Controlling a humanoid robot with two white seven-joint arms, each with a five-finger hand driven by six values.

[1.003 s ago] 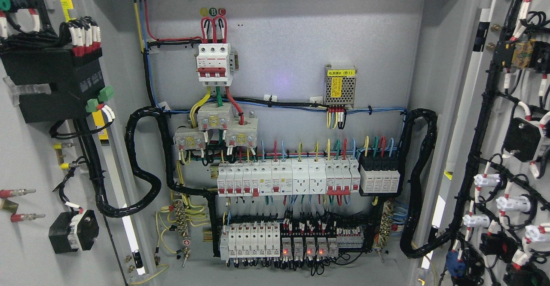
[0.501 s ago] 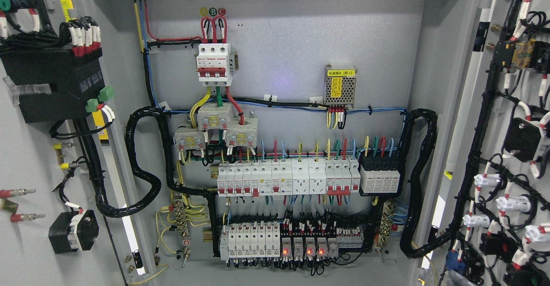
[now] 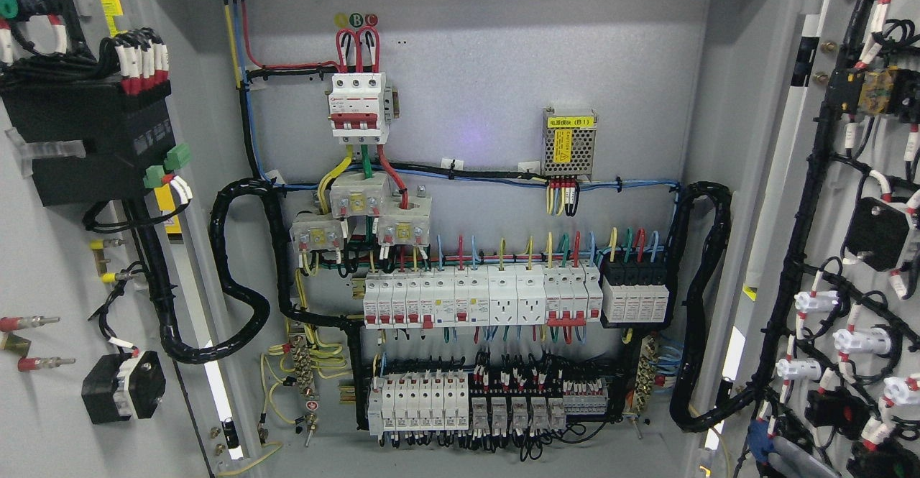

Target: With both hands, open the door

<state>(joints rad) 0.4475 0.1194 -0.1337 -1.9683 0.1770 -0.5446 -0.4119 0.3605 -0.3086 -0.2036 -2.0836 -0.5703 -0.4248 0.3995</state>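
The grey electrical cabinet stands open in the head view. The left door (image 3: 50, 262) is swung out at the picture's left and shows its inner side with a black box and wiring. The right door (image 3: 798, 198) is swung out at the right and shows black cable looms and white button backs. A grey rounded part (image 3: 798, 462) shows at the bottom edge by the right door's lower inner side; it looks like part of my right hand, and its fingers are hidden. My left hand is out of view.
The back panel (image 3: 467, 75) carries a red-and-white main breaker (image 3: 357, 108), rows of white breakers (image 3: 478, 298), relays (image 3: 514, 413) and a small power supply (image 3: 568, 144). Thick black cable loops (image 3: 237, 277) run from the panel to each door.
The right door has swung slightly further to the right. The grey part at the bottom right has come further into view. The red lights on the bottom relays have gone out.
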